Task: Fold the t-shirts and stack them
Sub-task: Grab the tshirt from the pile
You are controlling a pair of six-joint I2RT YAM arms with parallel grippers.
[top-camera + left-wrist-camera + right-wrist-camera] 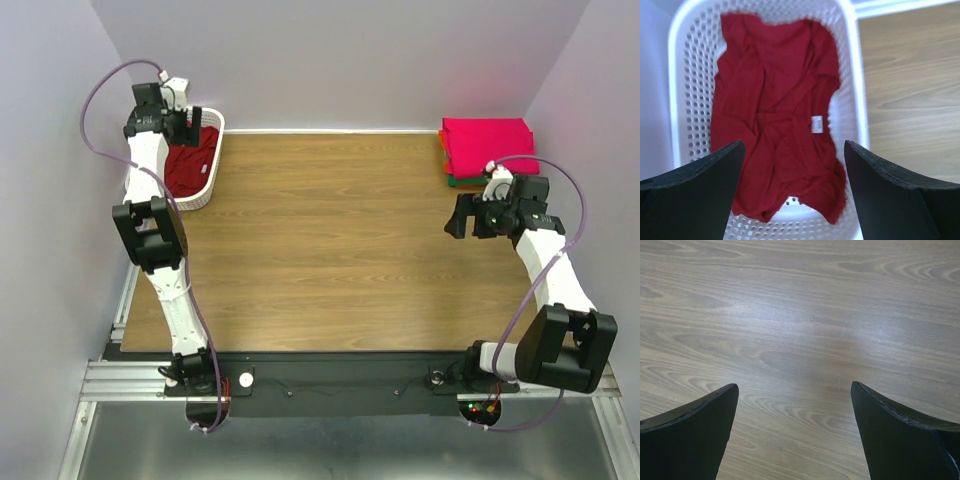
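At the far left corner of the table we found the basket, and inside it lay one t-shirt, covering most of its floor. The left gripper hung directly above that shirt, fingers spread, touching nothing. At the far right corner sat the stack of folded t-shirts, one upon another, well apart from the basket. Just on the near side of the stack the right gripper hovered over bare tabletop, fingers spread, pointing left. We saw both arm bases at the table's near edge.
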